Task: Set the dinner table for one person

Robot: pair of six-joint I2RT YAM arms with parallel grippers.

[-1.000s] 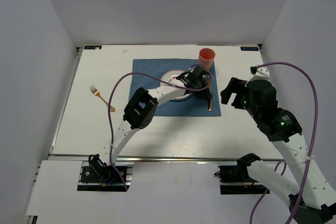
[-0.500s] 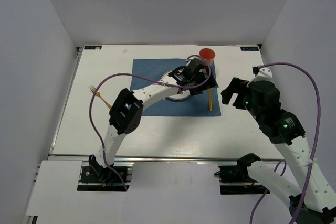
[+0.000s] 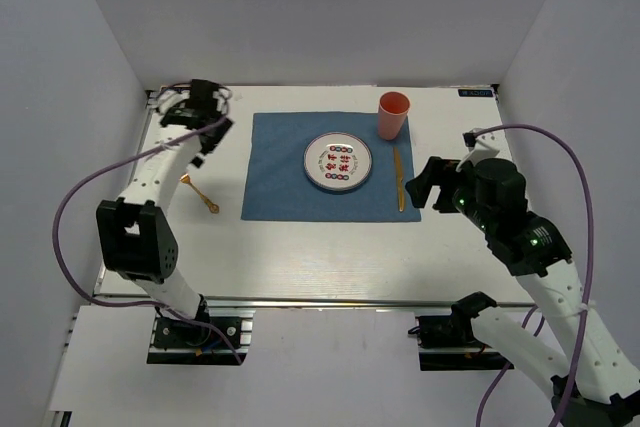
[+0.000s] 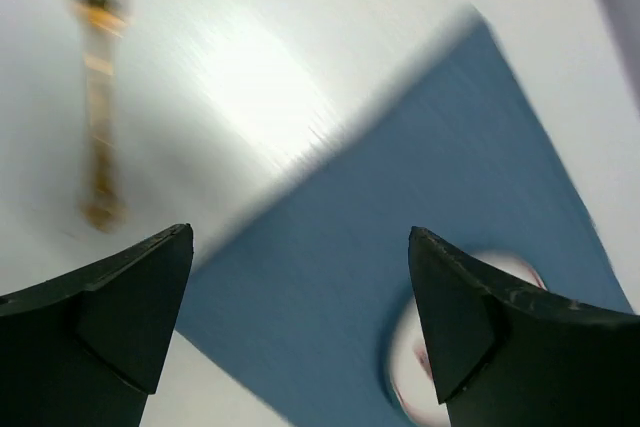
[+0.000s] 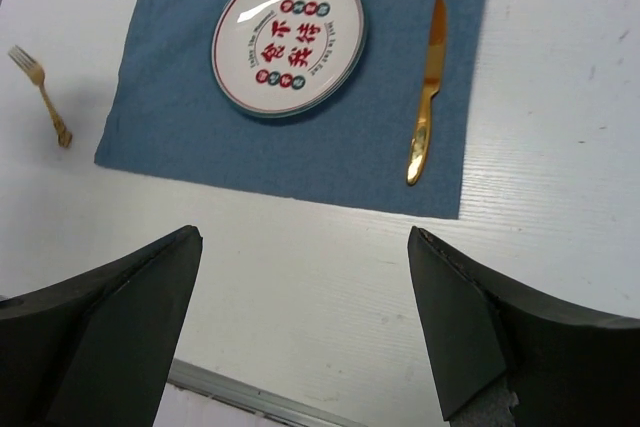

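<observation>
The left claw (image 4: 300, 237) stands wide open with nothing between its fingers. It hangs over the far-left corner of the desk (image 3: 300, 247), the big white surface that fills the top view and carries every piece of the setting. The right claw (image 5: 305, 234) is also spread fully and empty, poised just off the right edge of the blue cloth (image 3: 280, 162).

On that cloth the plate (image 3: 338, 162) sits at the middle, the knife (image 3: 400, 179) lies just right of it with its length running near to far, and the cup (image 3: 393, 115) stands at the far-right corner. The fork (image 3: 203, 197) is the odd piece out. It lies on bare desk just beside the cloth's left edge, not on it.

The next move likely turns on that fork. From the left claw it lies toward the arm bases and slightly away from the cloth. Its long axis runs diagonally, tines far-left and handle near-right. The left arm is clearly the nearer one, since the right claw has the whole cloth between it and the fork.

The left wrist view is smeared, so the gold streak at its upper left is probably the fork, though the shape cannot be made out. To grip across the handle, the claw would need to drop back toward the near side and turn to meet that diagonal.
</observation>
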